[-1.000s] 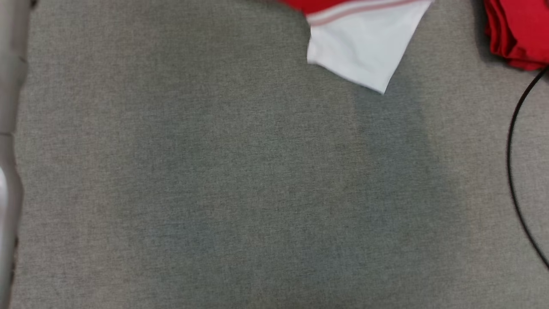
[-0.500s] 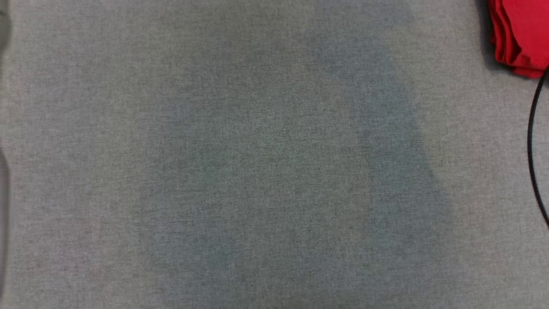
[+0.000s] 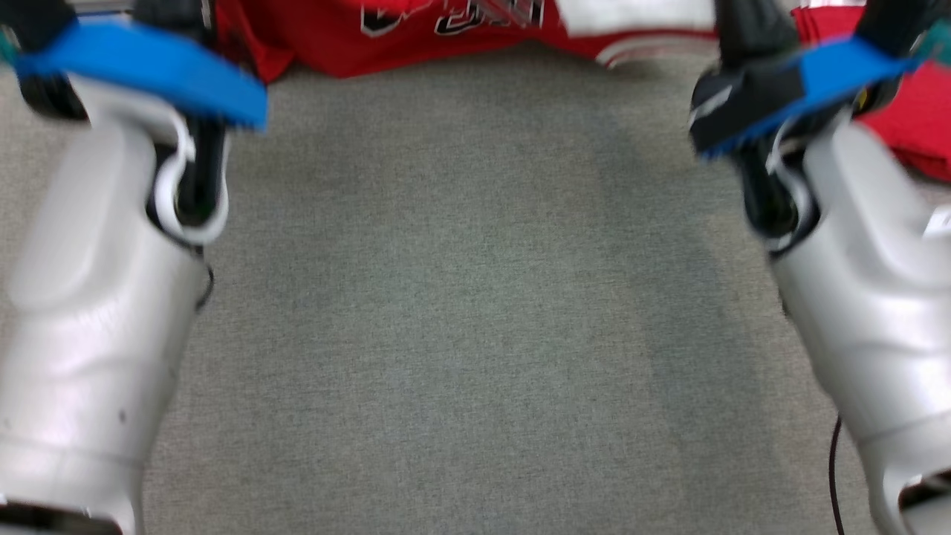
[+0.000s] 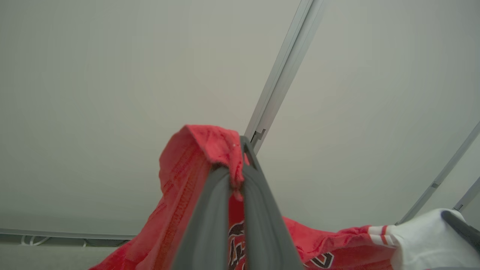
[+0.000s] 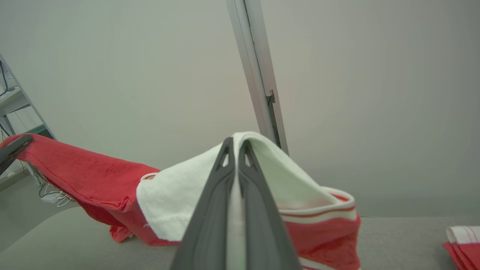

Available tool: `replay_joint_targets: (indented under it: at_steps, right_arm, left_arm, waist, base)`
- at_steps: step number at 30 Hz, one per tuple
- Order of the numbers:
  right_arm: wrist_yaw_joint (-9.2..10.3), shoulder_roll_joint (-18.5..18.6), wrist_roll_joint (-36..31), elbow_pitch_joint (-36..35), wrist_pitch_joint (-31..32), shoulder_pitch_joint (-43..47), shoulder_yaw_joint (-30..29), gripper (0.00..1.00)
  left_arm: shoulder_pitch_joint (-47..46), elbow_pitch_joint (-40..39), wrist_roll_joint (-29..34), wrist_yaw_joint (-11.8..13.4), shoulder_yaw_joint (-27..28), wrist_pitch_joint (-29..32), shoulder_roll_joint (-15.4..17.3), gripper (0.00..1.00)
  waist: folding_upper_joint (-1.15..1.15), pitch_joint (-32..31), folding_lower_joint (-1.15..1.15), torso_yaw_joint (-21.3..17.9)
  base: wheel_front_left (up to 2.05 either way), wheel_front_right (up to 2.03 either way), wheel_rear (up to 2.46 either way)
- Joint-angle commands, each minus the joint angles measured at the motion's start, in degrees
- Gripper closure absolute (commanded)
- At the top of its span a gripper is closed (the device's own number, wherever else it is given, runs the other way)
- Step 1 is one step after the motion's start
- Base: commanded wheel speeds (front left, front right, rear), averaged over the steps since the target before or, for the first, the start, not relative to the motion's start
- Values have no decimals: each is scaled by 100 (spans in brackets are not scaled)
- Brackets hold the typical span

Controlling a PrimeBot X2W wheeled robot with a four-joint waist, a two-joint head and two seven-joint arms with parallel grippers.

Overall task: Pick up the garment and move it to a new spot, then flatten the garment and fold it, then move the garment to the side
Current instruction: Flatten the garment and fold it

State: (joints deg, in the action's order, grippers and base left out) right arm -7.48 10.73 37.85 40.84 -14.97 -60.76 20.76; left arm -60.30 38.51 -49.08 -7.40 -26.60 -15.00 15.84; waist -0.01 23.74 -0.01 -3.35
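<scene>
Red jersey (image 3: 319, 41) hangs stretched over the far edge of your grey worktop (image 3: 475, 297); your left gripper (image 4: 237, 161) is clamped on its red cloth, your right gripper (image 5: 236, 148) pinched tight onto its white part

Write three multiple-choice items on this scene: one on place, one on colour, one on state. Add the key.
1. Where does the spare red cloth lie in the head view? A) centre B) far right C) lower left
2. What colour is the fabric in the right tool? A) white B) blue C) black
3. The left tool is: A) wide open B) half open C) shut on the garment
Key: 1 B, at that view's right edge. 2 A, white cloth is clamped in it. 3 C, red fabric is pinched there.
</scene>
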Motion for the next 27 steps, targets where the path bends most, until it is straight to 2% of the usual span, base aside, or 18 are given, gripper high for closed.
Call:
replay_joint_targets:
  at_steps: [1, 8, 16, 21, 27]
  right_arm:
    - [-3, 29, 43, -210, -26, 506, 75, 100]
    - [-3, 176, 408, -844, -28, 2208, 136, 100]
    - [-3, 382, 863, -1248, -19, 3950, 178, 100]
    - [-3, 451, 881, -1497, 32, 4737, 17, 100]
    - [-3, 475, 785, -2113, 406, 5827, -476, 100]
  left_arm:
    - [585, -235, 175, -7, 229, -19, -42, 100]
    - [2618, -935, 639, 1, 1029, -21, -235, 100]
    - [4382, -1438, 1082, 38, 1326, -21, -588, 100]
    - [5041, -1578, 1098, 33, 1507, -22, -790, 100]
    - [5843, -1688, 1132, 25, 1691, -23, -984, 100]
  waist:
    - [1, -141, 1, -69]
    - [1, -608, 1, -146]
    - [1, -1126, 1, -53]
    - [1, -1387, 1, -10]
    - [1, -1698, 1, 79]
  base:
    - [0, 0, 0]
    - [0, 0, 0]
    - [0, 0, 0]
    - [0, 0, 0]
    - [0, 0, 0]
